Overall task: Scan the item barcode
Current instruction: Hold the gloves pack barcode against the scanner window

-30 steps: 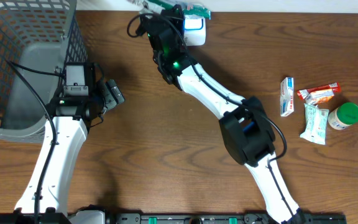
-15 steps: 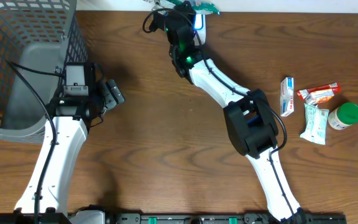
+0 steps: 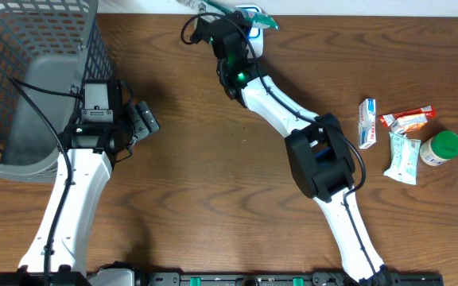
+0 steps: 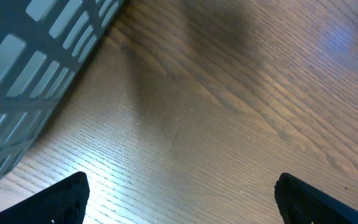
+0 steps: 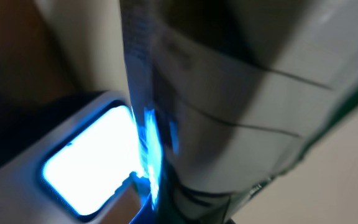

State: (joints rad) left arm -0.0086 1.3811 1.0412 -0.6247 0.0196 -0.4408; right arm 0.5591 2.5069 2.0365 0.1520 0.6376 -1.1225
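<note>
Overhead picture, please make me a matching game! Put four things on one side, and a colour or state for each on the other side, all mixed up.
Things:
1 scanner
2 jar lid
3 left claw
4 right claw

Matches:
A open, holding nothing
B shut on the packet
C glowing blue
D green

Pairs: 1-C, 2-D, 3-A, 4-B
</note>
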